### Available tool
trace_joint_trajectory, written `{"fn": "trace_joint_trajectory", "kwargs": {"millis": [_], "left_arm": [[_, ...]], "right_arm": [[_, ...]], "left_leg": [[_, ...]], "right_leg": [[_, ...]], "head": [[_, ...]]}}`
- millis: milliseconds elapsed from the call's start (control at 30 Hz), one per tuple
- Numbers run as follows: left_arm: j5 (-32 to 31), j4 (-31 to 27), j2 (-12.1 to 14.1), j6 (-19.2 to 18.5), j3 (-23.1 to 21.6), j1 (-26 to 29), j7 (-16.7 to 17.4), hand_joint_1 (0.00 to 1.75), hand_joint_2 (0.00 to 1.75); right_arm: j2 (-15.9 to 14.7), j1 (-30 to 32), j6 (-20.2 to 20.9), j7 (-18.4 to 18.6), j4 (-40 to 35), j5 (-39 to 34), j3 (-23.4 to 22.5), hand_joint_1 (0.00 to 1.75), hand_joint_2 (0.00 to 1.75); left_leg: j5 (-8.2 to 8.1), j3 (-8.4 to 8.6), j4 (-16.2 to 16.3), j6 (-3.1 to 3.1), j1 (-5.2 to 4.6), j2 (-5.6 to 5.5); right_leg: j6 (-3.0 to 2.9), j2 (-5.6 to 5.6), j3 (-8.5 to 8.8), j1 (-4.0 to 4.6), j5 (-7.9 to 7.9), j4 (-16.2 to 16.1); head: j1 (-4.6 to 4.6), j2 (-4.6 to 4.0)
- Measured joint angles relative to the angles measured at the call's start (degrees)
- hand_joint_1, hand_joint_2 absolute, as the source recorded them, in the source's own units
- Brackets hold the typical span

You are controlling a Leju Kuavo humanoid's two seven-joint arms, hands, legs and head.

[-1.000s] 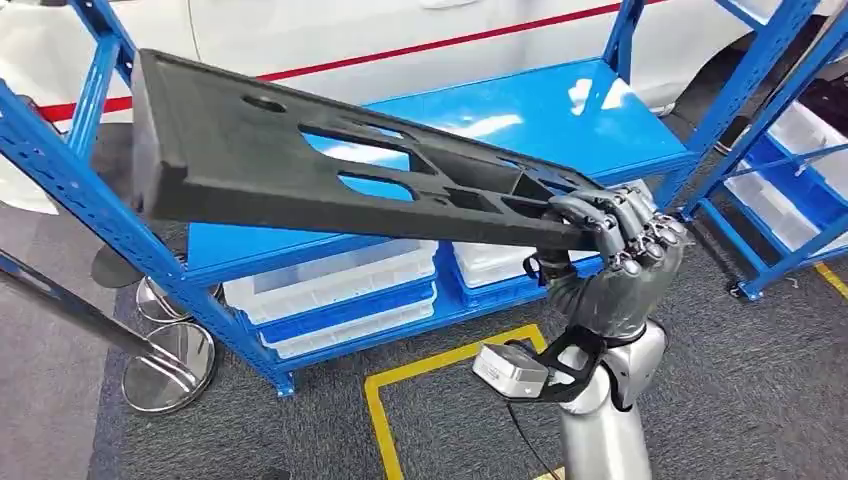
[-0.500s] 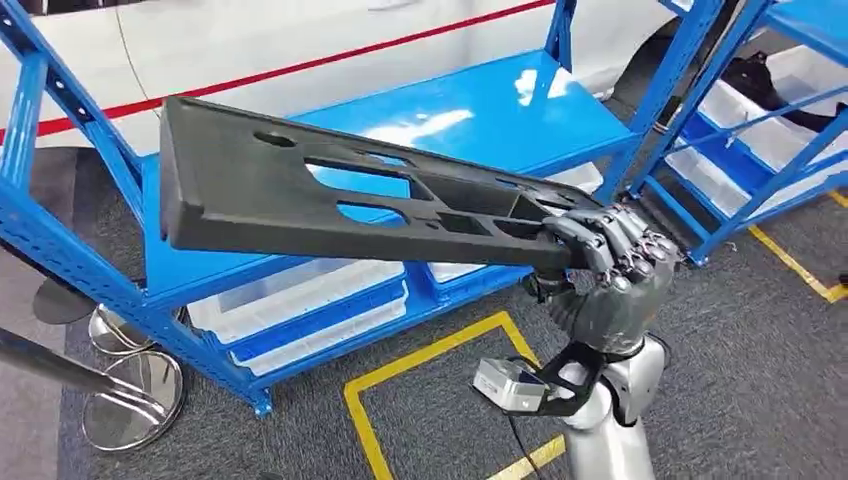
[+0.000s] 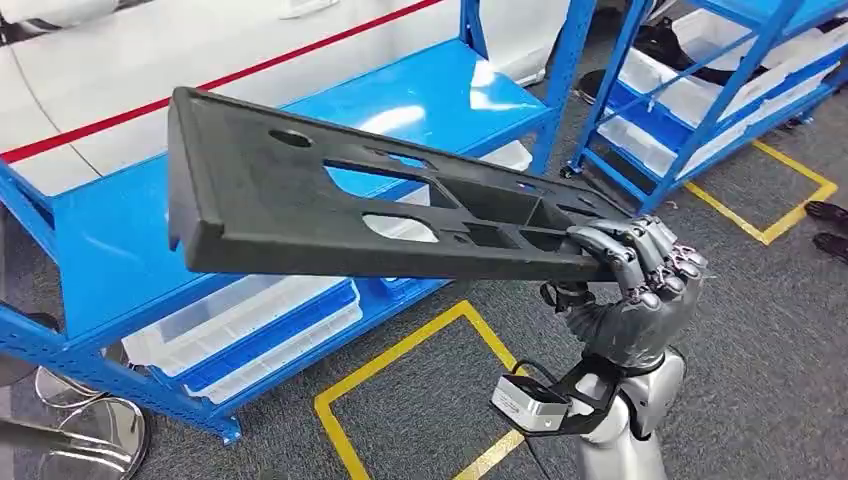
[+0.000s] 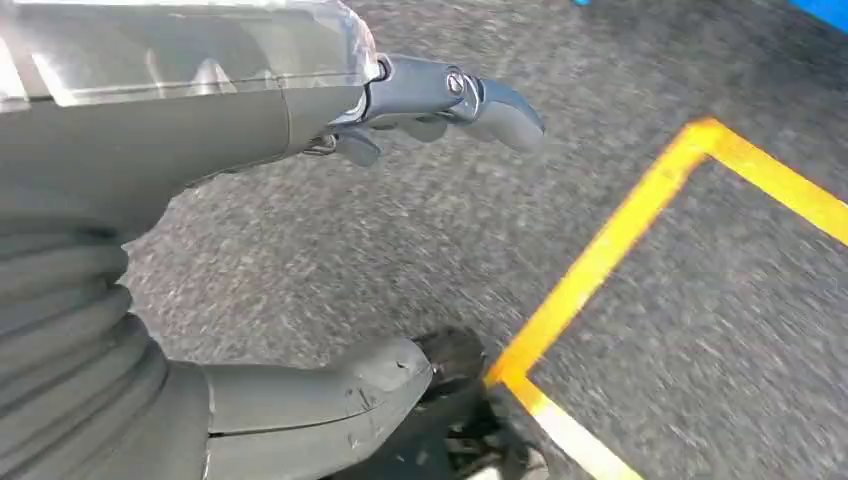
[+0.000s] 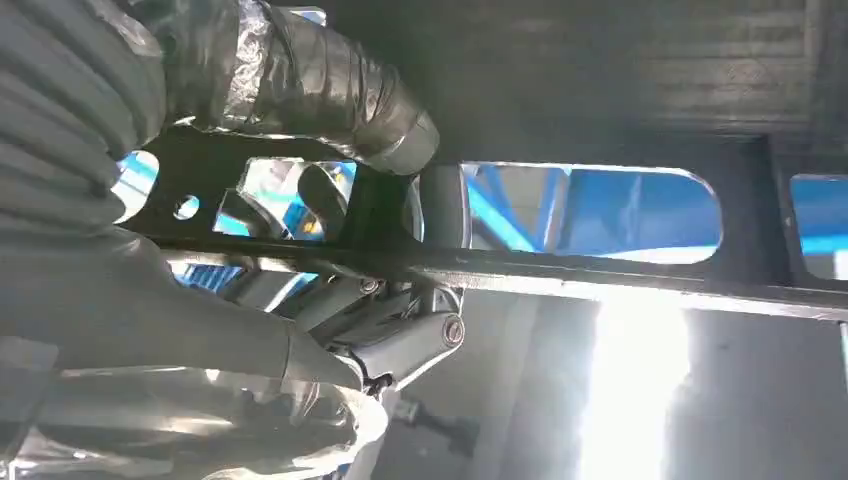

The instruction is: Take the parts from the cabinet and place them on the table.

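Since a second ago the whole view has swung, so the camera turned, not the things; my right hand keeps its grip on the black part, which sits a little lower in view and still juts out ahead. Landmark is the blue rack.

Nearest: grey carpet floor under me, with a yellow tape outline just in front of the rack. My right hand clamps one end of the part, fingers over the top edge, thumb below; right wrist view shows the thumb pressed against its dark underside by a cutout. My left hand hangs above the carpet, holding nothing, fingers loosely apart.

Part is long, flat, with several cutouts, tilted, up in the air above the rack's front edge, not touching it.

Under the rack's shelf: white bins. Behind the rack: white car body with a red stripe. Beside the rack, further off: second blue rack with white bins, more yellow tape.
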Motion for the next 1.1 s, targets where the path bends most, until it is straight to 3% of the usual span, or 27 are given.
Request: {"fn": "trace_joint_trajectory", "kwargs": {"millis": [33, 67, 100, 133, 200, 233, 267, 367, 400, 433, 467, 500, 567, 600, 633, 667, 733, 767, 800, 900, 933, 967, 1000, 1067, 1100], "left_arm": [[0.0, 0.0, 0.0, 0.0, 0.0, 0.0, 0.0, 0.00, 1.75], [0.0, 0.0, 0.2, 0.0, 0.0, 0.0, -0.1, 0.00, 1.75], [0.1, 0.0, 0.2, 0.0, 0.0, 0.0, -0.1, 0.00, 1.75], [0.1, 0.0, 0.2, 0.0, 0.0, 0.0, -0.1, 0.00, 1.75], [0.0, 0.0, 0.3, -0.2, 0.0, -0.2, -0.2, 0.00, 1.75], [-0.1, 0.0, 0.5, -0.2, 0.0, -0.2, -0.2, 0.00, 1.75], [-0.2, 0.0, 0.9, -0.3, 0.0, -0.2, -0.1, 0.00, 1.75], [-0.6, 0.0, 0.9, -0.4, -0.3, -0.3, 0.2, 0.00, 1.75], [-0.7, 0.0, 0.9, -0.4, -0.3, -0.4, 0.3, 0.00, 1.75], [-0.7, 0.0, 0.9, -0.5, -0.5, -0.5, 0.4, 0.00, 1.75], [-0.7, 0.0, 0.9, -0.5, -0.6, -0.5, 0.4, 0.00, 1.75], [-0.8, 0.0, 0.9, -0.5, -0.7, -0.4, 0.4, 0.00, 1.75], [-0.8, 0.0, 1.0, -0.5, -0.7, -0.3, 0.4, 0.00, 1.75], [-0.8, 0.0, 1.1, -0.5, -0.8, -0.2, 0.5, 0.00, 1.75], [-0.8, 0.0, 1.1, -0.5, -0.8, -0.2, 0.5, 0.00, 1.75], [-0.8, 0.0, 1.0, -0.5, -0.8, -0.2, 0.5, 0.00, 1.75], [-0.8, 0.0, 1.0, -0.5, -0.9, -0.3, 0.5, 0.00, 1.75], [-0.8, 0.0, 1.1, -0.5, -0.9, -0.3, 0.5, 0.00, 1.75], [-0.8, 0.0, 1.1, -0.5, -0.9, -0.4, 0.5, 0.00, 1.75], [-0.8, 0.0, 1.1, -0.5, -1.1, -0.6, 0.5, 0.00, 1.75], [-0.8, 0.0, 1.1, -0.5, -1.2, -0.7, 0.5, 0.00, 1.75], [-0.8, 0.0, 1.1, -0.5, -1.2, -0.8, 0.4, 0.00, 1.75], [-0.8, 0.0, 1.1, -0.5, -1.2, -0.8, 0.5, 0.00, 1.75], [-0.8, 0.0, 1.1, -0.6, -1.2, -0.4, 0.5, 0.00, 1.75], [-0.8, 0.0, 1.1, -0.7, -1.2, -0.3, 0.6, 0.00, 1.75]], "right_arm": [[0.0, 0.0, 0.0, 0.0, 0.0, -0.1, 0.0, 1.75, 1.75], [0.0, 0.0, 0.0, 0.0, 0.0, -0.2, 0.0, 1.75, 1.75], [0.0, 0.0, 0.0, 0.0, 0.0, -0.2, 0.0, 1.75, 1.75], [0.0, 0.0, 0.0, 0.0, -0.1, -0.2, 0.0, 1.75, 1.75], [0.0, 0.1, 0.0, 0.0, -0.3, -0.3, 0.0, 1.75, 1.75], [0.0, 0.1, 0.0, 0.0, -0.5, -0.3, 0.0, 1.75, 1.75], [0.0, 0.1, 0.0, 0.0, -0.6, -0.3, 0.0, 1.75, 1.75], [-0.1, 0.3, 0.0, 0.0, -0.9, -0.3, 0.0, 1.75, 1.75], [-0.1, 0.4, 0.0, 0.0, -1.1, -0.3, 0.0, 1.75, 1.75], [-0.1, 0.5, 0.0, 0.0, -1.4, -0.4, 0.0, 1.75, 1.75], [-0.2, 0.3, 0.0, 0.0, -1.5, -0.4, -0.1, 1.75, 1.75], [-0.2, 0.3, 0.0, 0.0, -1.6, -0.4, -0.1, 1.75, 1.75], [-0.3, 0.5, 0.0, 0.0, -1.5, -0.4, -0.1, 1.75, 1.75], [-0.3, 0.6, 0.0, 0.0, -1.5, -0.4, -0.2, 1.75, 1.75], [-0.4, 0.6, 0.0, 0.0, -1.5, -0.4, -0.2, 1.75, 1.75], [-0.4, 0.6, 0.0, 0.0, -1.5, -0.4, -0.2, 1.75, 1.75], [-0.5, 0.6, 0.0, 0.0, -1.6, -0.4, -0.2, 1.75, 1.75], [-0.5, 0.5, 0.0, 0.0, -1.6, -0.4, -0.2, 1.75, 1.75], [-0.5, 0.6, 0.0, 0.0, -1.6, -0.4, -0.2, 1.75, 1.75], [-0.5, 0.6, 0.0, 0.0, -1.7, -0.4, -0.2, 1.75, 1.75], [-0.5, 0.6, 0.0, 0.0, -1.8, -0.4, -0.2, 1.75, 1.75], [-0.5, 0.5, 0.0, 0.0, -2.0, -0.4, -0.2, 1.75, 1.75], [-0.5, 0.4, 0.0, 0.0, -2.0, -0.4, -0.2, 1.75, 1.75], [-0.5, 0.6, 0.0, 0.0, -2.0, -0.2, -0.2, 1.75, 1.75], [-0.5, 0.7, 0.0, 0.0, -2.0, -0.2, -0.2, 1.75, 1.75]], "left_leg": [[-2.06, -2.25, 4.9, 0.08, -0.04, -0.44], [-3.04, -4.08, 8.7, 0.27, -0.04, -0.64], [-2.69, -4.81, 9.9, 0.54, -0.13, -0.69], [-1.09, -4.33, 8.5, 0.98, -0.31, -0.78], [4.23, -0.39, -0.3, 2.09, -0.83, -1.72], [6.54, 1.92, -5.4, 2.71, -1.11, -4.23], [5.95, 2.71, -7.0, 3.13, -1.02, -6.21], [6.12, 3.07, -7.9, 3.01, -1.41, -4.83], [6.57, 3.25, -8.7, 3.13, -1.30, -4.14], [7.22, 3.61, -9.7, 3.17, -0.73, -3.06], [7.53, 3.72, -10.3, 3.62, -0.77, -2.56], [7.60, 3.64, -10.4, 3.69, -0.78, -1.73], [7.56, 3.56, -10.4, 3.69, -0.78, 0.00], [7.51, 3.51, -10.3, 3.64, -0.77, 0.93], [7.40, 3.49, -10.2, 3.50, -0.72, 1.79], [7.22, 3.50, -10.0, 3.31, -0.62, 2.62], [6.58, 3.53, -9.3, 2.74, -0.43, 3.87], [6.26, 3.42, -9.0, 2.27, -0.70, 4.35], [5.96, 3.36, -8.4, 1.82, -0.91, 4.70], [5.93, 3.76, -8.6, 1.13, -0.83, 6.27], [5.26, 3.48, -8.3, 0.51, -0.46, 5.17], [3.93, 3.10, -6.8, 0.35, -0.24, 1.89], [1.73, 1.75, -3.5, 0.36, -0.14, 0.32], [-2.27, -2.19, 5.3, 0.27, -0.13, -0.59], [-2.98, -3.93, 8.8, 0.26, -0.13, -0.65]], "right_leg": [[-0.21, 0.67, -0.03, 0.24, 0.05, 0.0], [-0.33, 1.43, -0.09, 0.52, 0.13, 0.0], [-0.41, 2.19, -0.11, 0.75, 0.19, 0.1], [-0.41, 2.98, -0.10, 0.91, 0.20, 0.1], [-0.44, 4.58, -0.01, 1.04, 0.24, 0.2], [-0.38, 5.21, -0.03, 0.88, 0.30, 0.3], [-0.10, 5.79, -0.20, 1.07, 0.47, 0.3], [0.99, 7.73, -0.82, 0.35, 1.18, 0.0], [1.40, 8.41, -0.89, 0.55, 1.44, -0.2], [1.14, 6.40, -0.99, 0.62, 0.47, 0.2], [1.44, 3.06, -1.87, 0.67, -1.23, 2.2], [1.81, 1.28, -3.68, 0.55, -3.48, 6.0], [2.68, 0.30, -7.18, 0.11, -6.75, 13.7], [3.07, 0.16, -8.17, -0.10, -6.99, 15.9], [3.43, -0.07, -7.70, -0.33, -5.88, 15.1], [3.70, -0.49, -5.89, -0.51, -3.76, 11.8], [3.87, -2.86, -0.17, -0.58, 0.56, 1.8], [3.40, -5.10, 0.61, 0.29, -0.87, 0.1], [2.48, -4.07, 0.53, 0.13, -0.27, -0.3], [1.44, -2.32, 0.11, 0.53, -0.29, 0.0], [0.81, -1.73, 0.32, 0.07, 0.05, -0.4], [0.53, -1.19, 0.28, 0.04, 0.15, -0.5], [0.13, -0.79, 0.20, 0.03, 0.21, -0.5], [-0.03, 0.62, 0.09, 0.16, 0.30, -0.4], [-0.09, 1.54, 0.00, 0.27, 0.35, -0.4]], "head": [[0.00, 0.00], [0.00, 0.00], [0.00, 0.00], [0.00, 0.00], [0.00, 0.00], [0.00, 0.00], [0.02, 0.00], [-0.02, 0.00], [0.02, 0.00], [0.00, 0.00], [0.20, 0.00], [0.17, 0.00], [0.20, 0.00], [0.20, 0.00], [0.22, 0.00], [0.20, 0.00], [0.22, 0.00], [0.24, 0.00], [0.15, 0.00], [0.20, 0.00], [0.15, 0.00], [0.17, 0.00], [0.13, 0.00], [0.15, 0.00], [0.15, 0.00]]}}
